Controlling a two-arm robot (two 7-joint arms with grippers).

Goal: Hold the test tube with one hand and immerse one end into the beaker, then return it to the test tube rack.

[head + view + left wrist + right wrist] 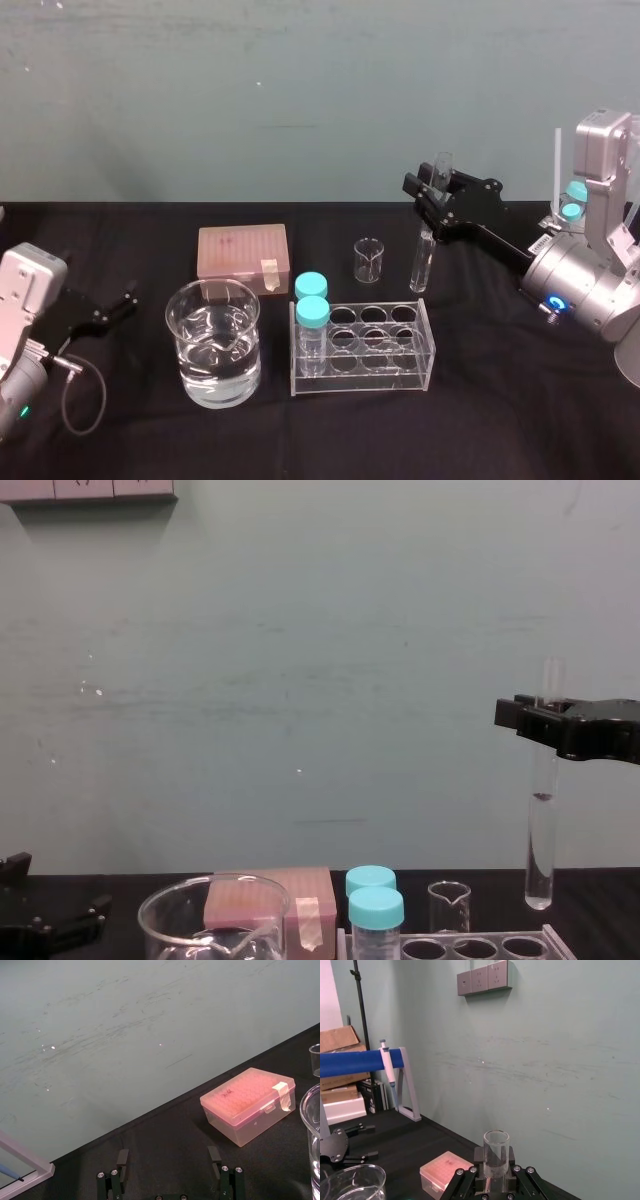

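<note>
My right gripper [432, 195] is shut on the test tube [423, 262], gripping it near its open rim. The tube hangs upright above the table, behind the right end of the test tube rack [364, 346], its rounded bottom clear of the rack. In the chest view the test tube [543, 810] hangs from the gripper [545, 718], and its rim [496, 1152] sits between the jaws in the right wrist view. The beaker [213, 342], partly filled with water, stands left of the rack. My left gripper [112, 308] rests open at the far left.
Two teal-capped vials [312, 318] stand in the rack's left end. A small narrow beaker [368, 258] and a pink lidded box [243, 250] sit behind. The left wrist view shows the pink box [247, 1105] ahead of the open left gripper [168, 1157].
</note>
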